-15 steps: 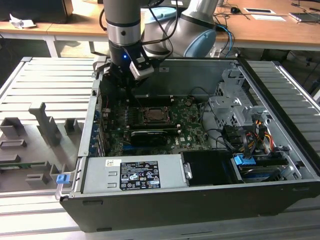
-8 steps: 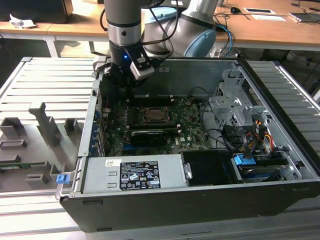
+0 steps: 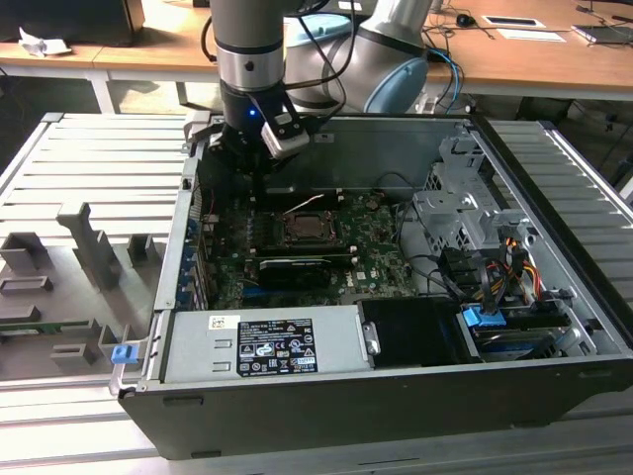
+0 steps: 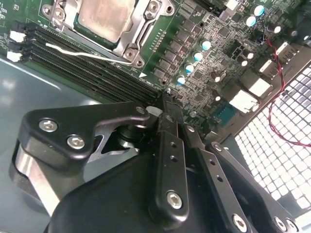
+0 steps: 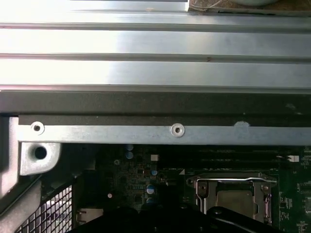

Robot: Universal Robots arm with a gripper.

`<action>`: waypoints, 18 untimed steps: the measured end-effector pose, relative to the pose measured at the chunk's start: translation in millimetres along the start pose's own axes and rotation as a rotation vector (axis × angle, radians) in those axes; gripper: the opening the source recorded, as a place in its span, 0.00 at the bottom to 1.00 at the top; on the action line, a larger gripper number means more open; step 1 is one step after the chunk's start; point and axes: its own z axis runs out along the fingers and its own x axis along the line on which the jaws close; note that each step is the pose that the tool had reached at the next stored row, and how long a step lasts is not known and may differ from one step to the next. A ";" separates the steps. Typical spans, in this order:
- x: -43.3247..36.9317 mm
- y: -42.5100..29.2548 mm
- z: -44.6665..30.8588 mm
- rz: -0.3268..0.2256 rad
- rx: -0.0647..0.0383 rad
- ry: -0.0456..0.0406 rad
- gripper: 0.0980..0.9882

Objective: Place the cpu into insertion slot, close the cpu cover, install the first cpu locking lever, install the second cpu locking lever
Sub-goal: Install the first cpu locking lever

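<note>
cpu: silvery-tan metal top, smooth, dull satin sheen with faint smudges.
cpu cover: bare silver-grey metal frame, smooth, brighter glints along its edges.
locking lever: thin bright metal rod, polished.
motherboard: green board, slightly glossy; capacitor tops are shiny metal.
memory slots: black plastic, matt, with white plastic clips.
gripper: black links, matt; screw heads bright steel.
case rim: grey sheet metal, smooth, lightly reflective, riveted.
perforated panel: pale metal mesh, matt.
power supply: grey sheet metal, matt, bearing a white glossy label.
table: ribbed silver metal, satin, with streaked reflections.
fixtures: grey blocks, matt, plastic-looking, by the table's edge on the exterior view's left.
desk: wood-look top, smooth.
</note>
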 end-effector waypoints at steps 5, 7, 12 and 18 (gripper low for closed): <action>-2.7 0.0 0.1 0.000 0.000 0.0000 0.01; -4.6 0.0 0.4 0.000 0.000 0.0000 0.01; -7.8 -0.1 1.0 0.000 0.000 0.0000 0.01; -10.6 -0.2 2.1 0.000 0.000 0.0000 0.01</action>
